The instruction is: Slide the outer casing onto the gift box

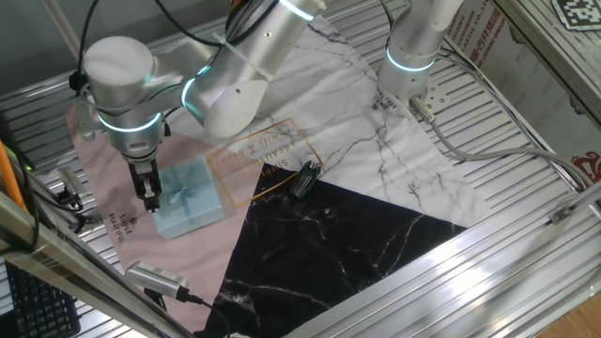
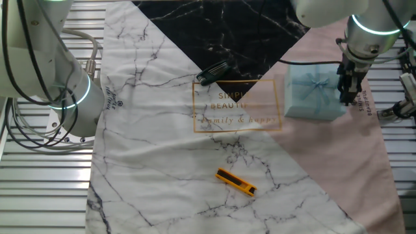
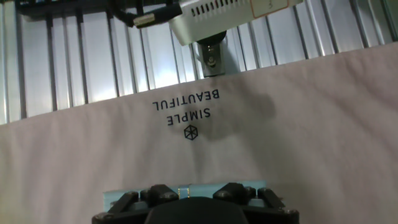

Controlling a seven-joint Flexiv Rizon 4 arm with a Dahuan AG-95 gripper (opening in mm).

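Outer casing (image 1: 191,197) rests beside "SIMPLE BEAUTIFUL" print (image 3: 186,107).

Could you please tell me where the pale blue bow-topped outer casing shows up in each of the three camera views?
One fixed view: the outer casing lies lower left on the pink cloth, right of the gripper.
The other fixed view: upper right, left of the gripper.
Hand view: only a pale blue edge at the bottom, behind the fingers; which box part it is cannot be told.
Shared landmark: the gold-framed lettering on the cloth beside it, absent from the hand view.
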